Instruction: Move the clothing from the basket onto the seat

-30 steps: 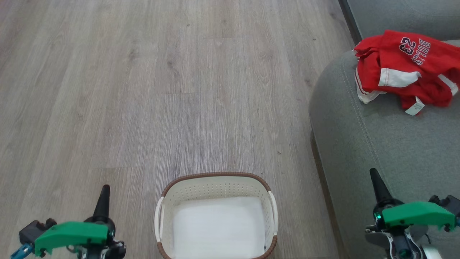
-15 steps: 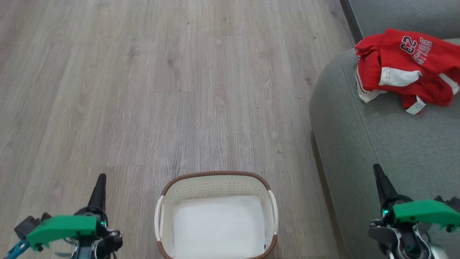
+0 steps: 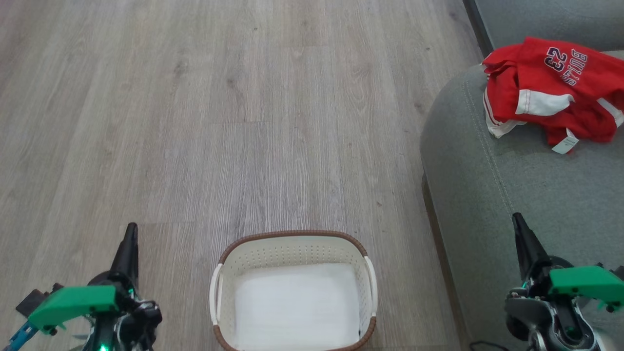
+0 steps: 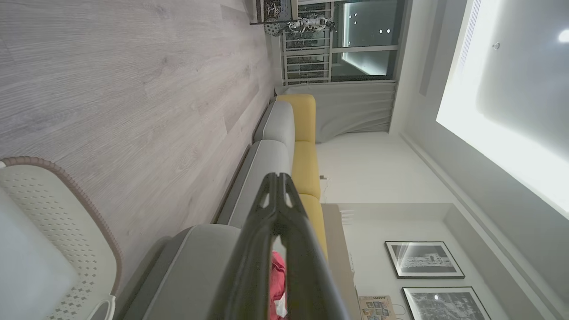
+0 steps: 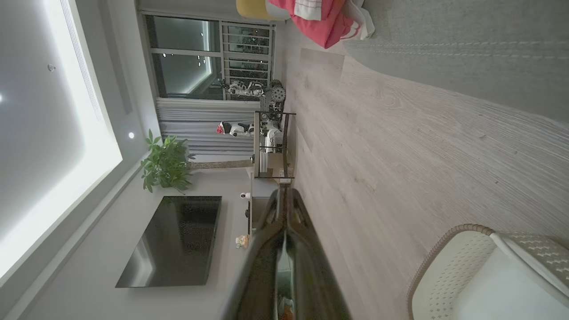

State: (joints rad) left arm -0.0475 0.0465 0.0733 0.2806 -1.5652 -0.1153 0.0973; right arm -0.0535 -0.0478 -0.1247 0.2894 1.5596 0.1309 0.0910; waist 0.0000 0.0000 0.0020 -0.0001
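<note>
Head view, pale wood floor (image 3: 243,122), grey-green seat (image 3: 536,195)

Crumpled red clothing (image 3: 551,92) with white trim and "BULLS 23" print lying on grey-green seat (image 3: 526,195) near its rounded corner, cream oval basket (image 3: 292,248) with brown rim on floor beside seat
</note>
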